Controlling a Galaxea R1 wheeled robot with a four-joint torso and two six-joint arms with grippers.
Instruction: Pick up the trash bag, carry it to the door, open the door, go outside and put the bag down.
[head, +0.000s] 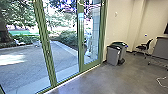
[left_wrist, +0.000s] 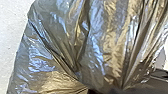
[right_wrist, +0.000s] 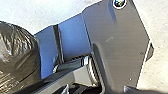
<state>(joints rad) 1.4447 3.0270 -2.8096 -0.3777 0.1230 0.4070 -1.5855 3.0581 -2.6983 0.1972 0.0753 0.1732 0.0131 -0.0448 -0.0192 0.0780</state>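
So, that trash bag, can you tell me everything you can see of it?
The trash bag is dark and glossy, apparently thin plastic, with bluish and golden-brown reflections. It is wrinkled all over, with long creases drawing together towards a gathered spot. In the right wrist view its side bulges out, rounded. Pale ground shows beyond it. I can't tell what is inside or exactly what touches it.

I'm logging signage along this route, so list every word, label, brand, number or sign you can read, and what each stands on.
No text can be read here.
Trash bag: creased, shiny film, no lettering to make out.
Blue spot by the rear gray bin: too small to tell if it is a label.
Blue spot on the wall: also too small.
Green-framed door: no readable sign.
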